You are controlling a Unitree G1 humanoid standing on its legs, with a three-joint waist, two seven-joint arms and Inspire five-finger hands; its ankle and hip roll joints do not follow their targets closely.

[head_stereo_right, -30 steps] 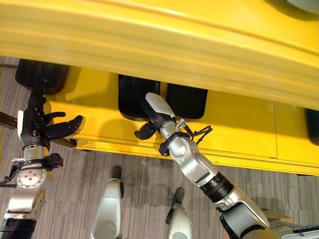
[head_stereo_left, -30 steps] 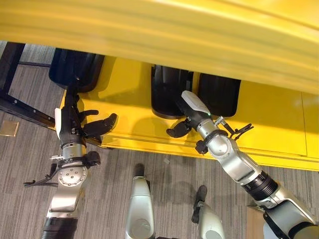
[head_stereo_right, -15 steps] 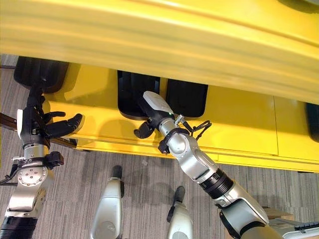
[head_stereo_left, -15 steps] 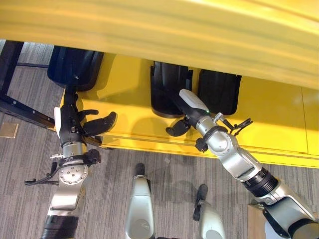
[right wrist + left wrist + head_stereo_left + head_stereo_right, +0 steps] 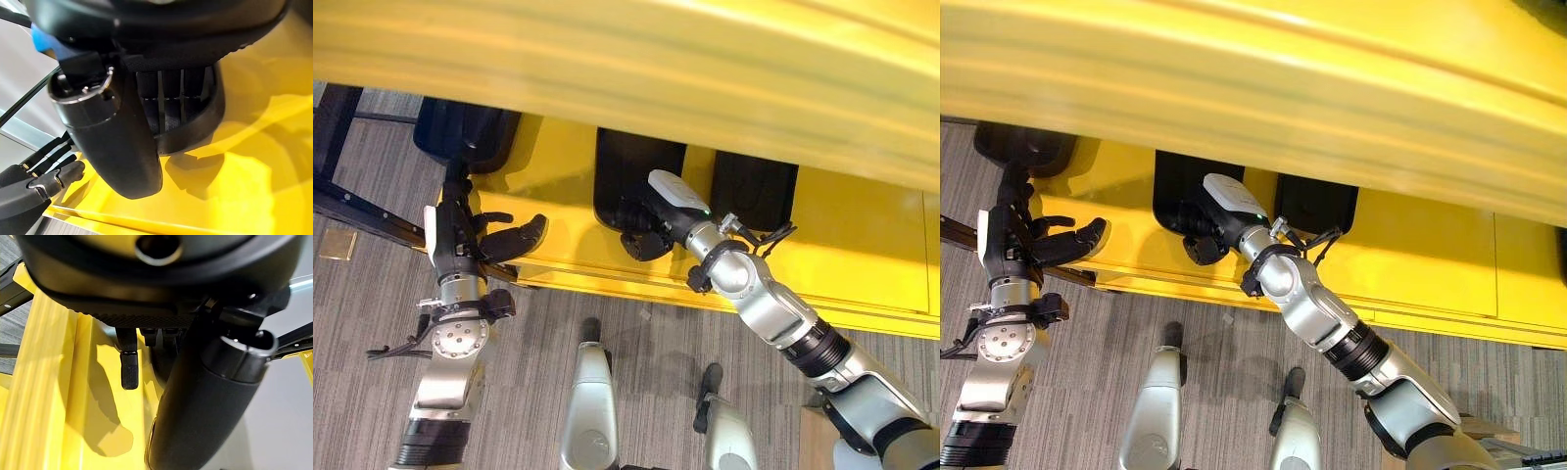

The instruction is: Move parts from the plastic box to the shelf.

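Observation:
Four black moulded parts lie on the yellow shelf board [image 5: 862, 245]: a left part [image 5: 470, 132], a middle part [image 5: 622, 162], a right part [image 5: 759, 186] and one at the far right. My right hand [image 5: 671, 191] lies on the middle part, fingers across its top and thumb against its front rim, pinching it. The right wrist view shows those fingers [image 5: 171, 98] on the part [image 5: 205, 122] and the thumb [image 5: 117, 147] under its edge. My left hand [image 5: 460, 235] is at the shelf's left end, open, with straight fingers [image 5: 129, 372] reaching towards the left part and the thumb spread out.
A blurred yellow upper shelf edge [image 5: 705, 78] overhangs the parts and hides their far ends. A black metal frame [image 5: 352, 211] stands on the grey carpet left of the shelf. The shelf board is bare between the right part and the one at the far right.
My right hand has slid left with the middle part, widening the gap to the right part, and its thumb has closed onto the rim. The left hand has hardly moved.

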